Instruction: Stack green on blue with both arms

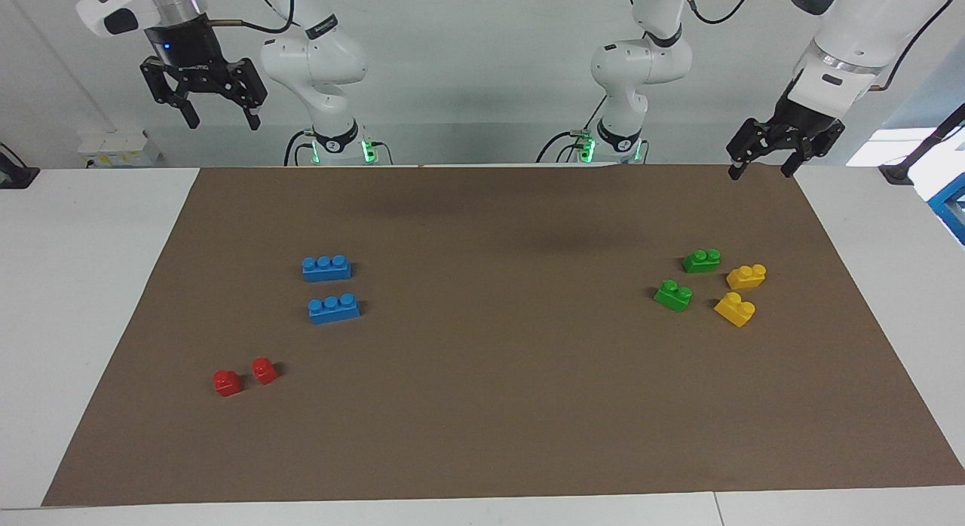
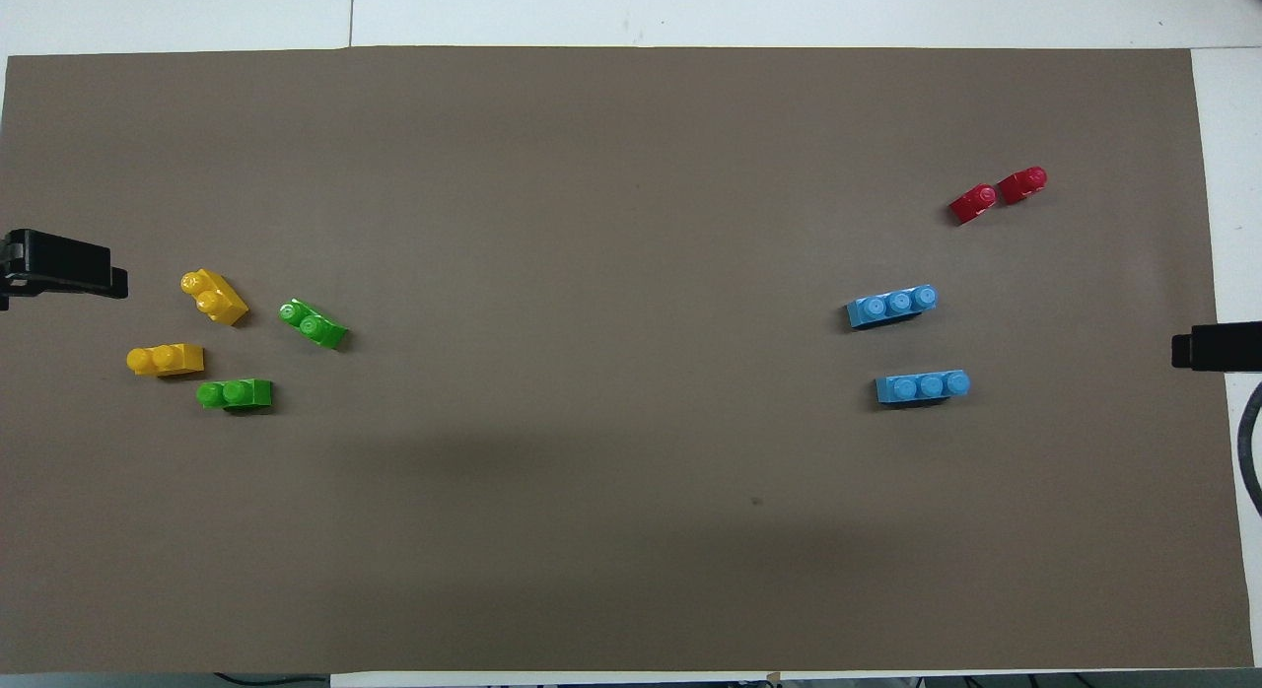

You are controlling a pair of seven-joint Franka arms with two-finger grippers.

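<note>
Two arms wait raised at my end of the tabletop (image 1: pixel 98 285), and nothing is gripped yet. A brown mat (image 1: pixel 482 405) covers most of the tabletop and carries every brick.

My left tool (image 1: pixel 763 169) hangs over the mat's side at the left arm's end, its jaws spread and empty. My right tool (image 1: pixel 219 119) hangs high over the mat's side at the right arm's end, jaws likewise spread and empty.

The blue bricks sit toward the right arm's end, side by side and apart: one blue brick (image 1: pixel 326 267) nearer to me, the second blue brick (image 1: pixel 333 308) farther out. Both lie studs up.

The green bricks sit toward the left arm's end: one green brick (image 1: pixel 701 260) nearer to me, the other green brick (image 1: pixel 672 295) farther out. Two yellow bricks (image 1: pixel 746 276) lie just beside them, so the approach must be clean.

Recommended procedure, as I judge it:
1. Bring the left tool down over the nearer green brick, jaws across its short sides, clear of the yellow neighbour.
2. Send the right tool to the nearer blue brick and steady or lift it.
3. Align studs before pressing; a skewed brick will not seat.

Two red bricks (image 1: pixel 245 376) lie farthest out and play no part.
</note>
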